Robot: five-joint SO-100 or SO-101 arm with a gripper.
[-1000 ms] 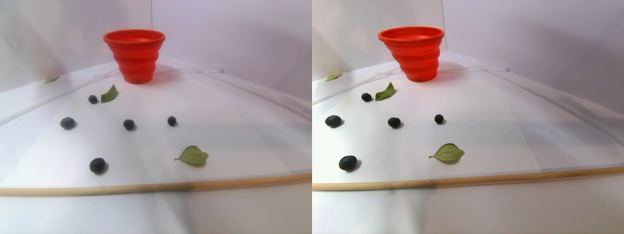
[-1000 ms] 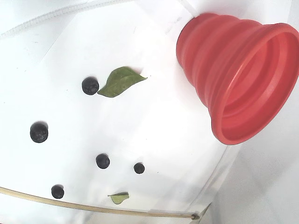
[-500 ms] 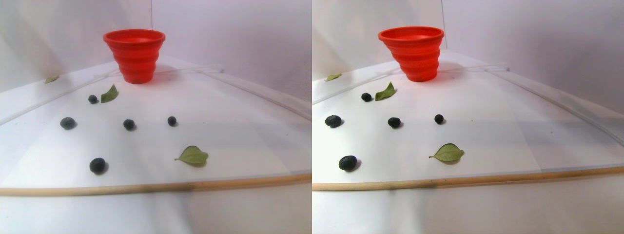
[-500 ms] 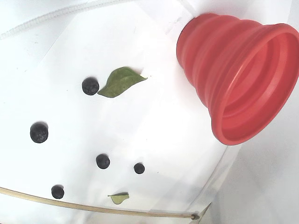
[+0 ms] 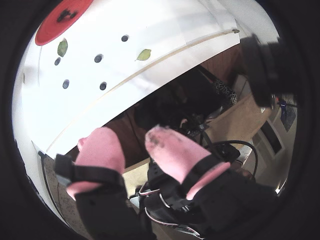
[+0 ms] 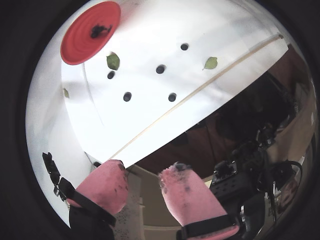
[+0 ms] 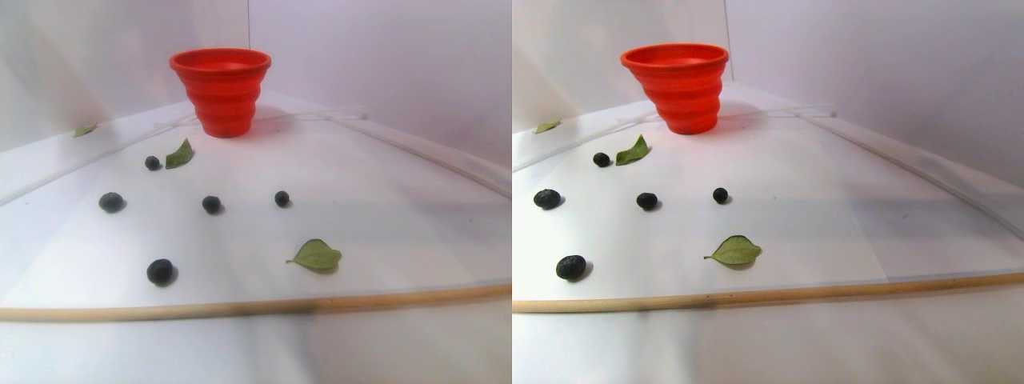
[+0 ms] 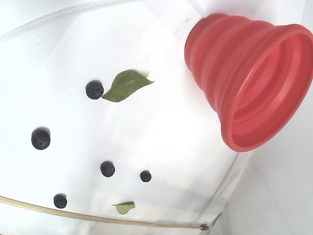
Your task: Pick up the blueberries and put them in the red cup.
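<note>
Several blueberries (image 7: 211, 204) lie loose on the white sheet, spread between the wooden strip and the red cup (image 7: 220, 92). The fixed view shows the same blueberries (image 8: 107, 169) left of the ribbed red cup (image 8: 230, 68). Both wrist views look down on them from far off: the blueberries (image 6: 160, 69) and the red cup (image 6: 82, 45), with a dark shape inside it. My gripper (image 6: 145, 170) hangs beyond the sheet's wooden edge, its pink fingertips (image 5: 165, 150) apart and nothing between them. In a wrist view the gripper (image 5: 127, 137) is also open.
Green leaves (image 7: 318, 254) lie among the berries, one leaf (image 8: 126, 84) right beside the berry closest to the cup. A thin wooden strip (image 7: 256, 306) borders the sheet's near side. Cables and dark hardware (image 5: 200, 130) sit below the table edge.
A faint shadow on the near front of the table is still there. Berries, leaves and cup have not moved.
</note>
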